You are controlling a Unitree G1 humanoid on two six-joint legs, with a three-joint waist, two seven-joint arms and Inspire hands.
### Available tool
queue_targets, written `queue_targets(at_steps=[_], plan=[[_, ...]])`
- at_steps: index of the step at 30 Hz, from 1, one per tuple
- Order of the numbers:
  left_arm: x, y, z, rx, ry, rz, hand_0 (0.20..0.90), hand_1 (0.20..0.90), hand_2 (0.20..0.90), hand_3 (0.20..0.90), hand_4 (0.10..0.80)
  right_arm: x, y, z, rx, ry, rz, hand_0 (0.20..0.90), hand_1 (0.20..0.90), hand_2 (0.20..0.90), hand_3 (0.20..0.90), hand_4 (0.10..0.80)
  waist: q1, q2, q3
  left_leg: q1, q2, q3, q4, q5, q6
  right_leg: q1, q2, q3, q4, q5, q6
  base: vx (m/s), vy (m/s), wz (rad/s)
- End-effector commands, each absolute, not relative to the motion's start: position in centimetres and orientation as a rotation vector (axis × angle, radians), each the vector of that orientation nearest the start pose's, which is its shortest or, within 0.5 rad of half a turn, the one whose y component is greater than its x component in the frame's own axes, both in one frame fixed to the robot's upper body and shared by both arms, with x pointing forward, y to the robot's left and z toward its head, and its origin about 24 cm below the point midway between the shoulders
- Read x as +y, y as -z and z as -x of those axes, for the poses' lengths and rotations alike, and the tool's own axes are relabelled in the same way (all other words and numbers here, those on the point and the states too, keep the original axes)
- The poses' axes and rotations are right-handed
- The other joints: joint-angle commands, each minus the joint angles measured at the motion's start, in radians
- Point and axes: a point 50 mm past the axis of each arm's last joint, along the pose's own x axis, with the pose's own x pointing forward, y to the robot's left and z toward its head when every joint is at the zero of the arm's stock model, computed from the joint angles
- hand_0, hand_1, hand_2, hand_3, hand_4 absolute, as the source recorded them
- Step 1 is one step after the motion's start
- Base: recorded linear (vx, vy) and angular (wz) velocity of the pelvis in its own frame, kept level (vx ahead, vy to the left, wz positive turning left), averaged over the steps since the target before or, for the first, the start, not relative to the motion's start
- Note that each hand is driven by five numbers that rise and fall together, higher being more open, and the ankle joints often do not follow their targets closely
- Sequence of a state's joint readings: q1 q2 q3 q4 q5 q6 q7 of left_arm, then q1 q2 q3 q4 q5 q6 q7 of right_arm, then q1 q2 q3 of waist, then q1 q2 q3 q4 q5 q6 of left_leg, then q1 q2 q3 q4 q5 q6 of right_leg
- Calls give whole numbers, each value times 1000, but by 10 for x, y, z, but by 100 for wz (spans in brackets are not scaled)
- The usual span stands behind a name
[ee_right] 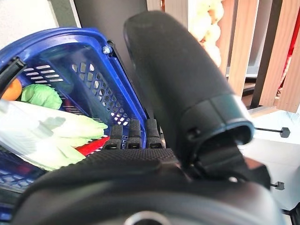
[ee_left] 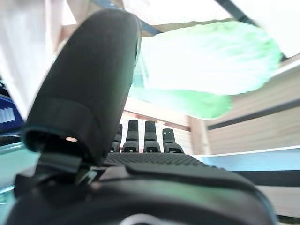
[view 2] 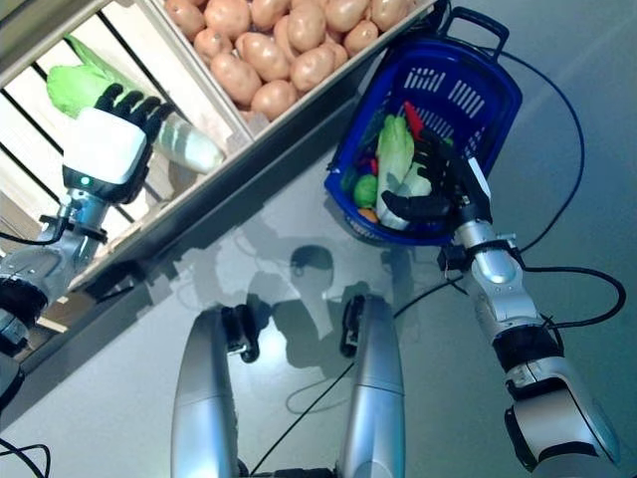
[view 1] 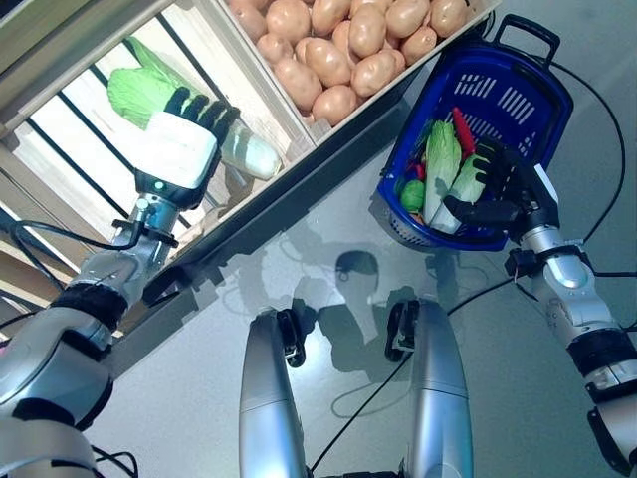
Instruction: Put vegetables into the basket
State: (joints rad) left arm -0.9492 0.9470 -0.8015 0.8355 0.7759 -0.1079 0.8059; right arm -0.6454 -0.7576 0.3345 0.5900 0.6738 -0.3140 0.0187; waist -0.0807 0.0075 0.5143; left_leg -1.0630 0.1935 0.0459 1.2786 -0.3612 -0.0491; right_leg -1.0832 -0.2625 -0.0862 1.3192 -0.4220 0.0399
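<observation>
A napa cabbage (view 1: 137,92) with a pale stalk end (view 1: 249,154) lies in a wooden shelf compartment at the upper left. My left hand (view 1: 179,149) hovers over its middle, open, fingers straight and thumb raised; in the left wrist view the cabbage (ee_left: 206,61) shows past the thumb. The blue basket (view 1: 542,95) hangs at the upper right. My right hand (view 1: 503,189) is open at its near side, with the fingers over the contents. Inside lie another cabbage (view 1: 441,164), a red pepper (view 1: 464,129) and a round green vegetable (view 1: 412,195).
A crate of potatoes (view 1: 338,45) sits between the cabbage compartment and the basket. The shelf's dark front edge (view 1: 299,194) runs diagonally across the view. Grey floor (view 1: 518,398) lies below it.
</observation>
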Motion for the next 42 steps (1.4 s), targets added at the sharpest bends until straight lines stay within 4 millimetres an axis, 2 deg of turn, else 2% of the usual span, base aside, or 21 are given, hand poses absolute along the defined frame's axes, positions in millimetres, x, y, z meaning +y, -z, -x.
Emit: queue_targets(at_steps=[1, 7, 10, 16, 22, 27, 28, 29, 35, 42], plan=[[275, -262, -364, -836, -536, -1936, 900, 900, 900, 900, 800, -256, -225, -352, -548, -40, 210, 900, 900, 900, 900, 800, -1, 3, -18, 26, 3, -5, 2, -92, 5, 51, -15, -2, -67, 41, 6, -33, 0, -1], [266, -278, -367, -858, -517, -1955, 900, 900, 900, 900, 800, -256, -231, -352, -545, -39, 212, 900, 900, 900, 900, 800, -10, 0, 1, -28, 9, -10, 41, -98, 11, -2, -13, 1, -37, 45, 9, -13, 7, -4], [263, -284, -370, -812, -497, -1990, 900, 900, 900, 900, 800, -256, -233, -351, -545, -42, 225, 900, 900, 900, 900, 800, -16, -2, 5, -61, 12, -12, 58, -100, 15, -34, -11, 3, -24, 49, 11, -20, 7, -11], [267, -291, -376, -674, -508, -2002, 900, 900, 900, 900, 800, -252, -241, -346, -574, -67, 244, 900, 900, 900, 900, 800, -32, -8, 6, -128, 18, -9, 86, -105, 25, -103, -7, 14, 2, 51, 11, -33, 3, -4], [272, -294, -381, -570, -527, -1984, 900, 900, 900, 900, 800, -252, -253, -339, -658, -67, 130, 900, 900, 900, 900, 800, -38, -16, 6, -169, 14, -8, 102, -108, 41, -142, -2, 17, 5, 54, 8, -22, -15, -6], [279, -300, -382, -499, -568, -1964, 900, 900, 900, 900, 800, -243, -255, -337, -691, -112, 125, 900, 900, 900, 900, 800, -44, -15, 6, -180, 21, -2, 122, -118, 52, -155, -2, 19, 25, 44, 0, -6, -2, -3], [280, -301, -381, -494, -579, -1956, 789, 789, 789, 789, 726, -242, -255, -337, -697, -118, 130, 900, 900, 900, 900, 800, -45, -15, 6, -181, 23, -1, 125, -119, 54, -156, -2, 19, 30, 41, -1, 0, 0, 0], [282, -303, -381, -485, -589, -1943, 300, 300, 300, 300, 400, -241, -256, -336, -707, -122, 131, 900, 900, 900, 900, 800, -47, -15, 6, -181, 25, 0, 129, -122, 56, -157, -1, 19, 36, 37, -3, 0, 0, 0], [286, -306, -380, -472, -604, -1943, 300, 300, 300, 300, 400, -238, -259, -330, -738, -143, 124, 900, 900, 900, 900, 800, -55, -17, 6, -146, 34, 9, 125, -128, 65, -121, -3, 11, 33, 27, -6, 6, 4, 0], [291, -291, -379, -469, -580, -1951, 300, 300, 300, 300, 400, -231, -256, -325, -762, -199, 132, 900, 900, 900, 900, 800, -54, -22, 6, 4, 44, 20, 60, -111, 51, 25, 4, -3, -26, 34, -2, 40, 0, -5]])
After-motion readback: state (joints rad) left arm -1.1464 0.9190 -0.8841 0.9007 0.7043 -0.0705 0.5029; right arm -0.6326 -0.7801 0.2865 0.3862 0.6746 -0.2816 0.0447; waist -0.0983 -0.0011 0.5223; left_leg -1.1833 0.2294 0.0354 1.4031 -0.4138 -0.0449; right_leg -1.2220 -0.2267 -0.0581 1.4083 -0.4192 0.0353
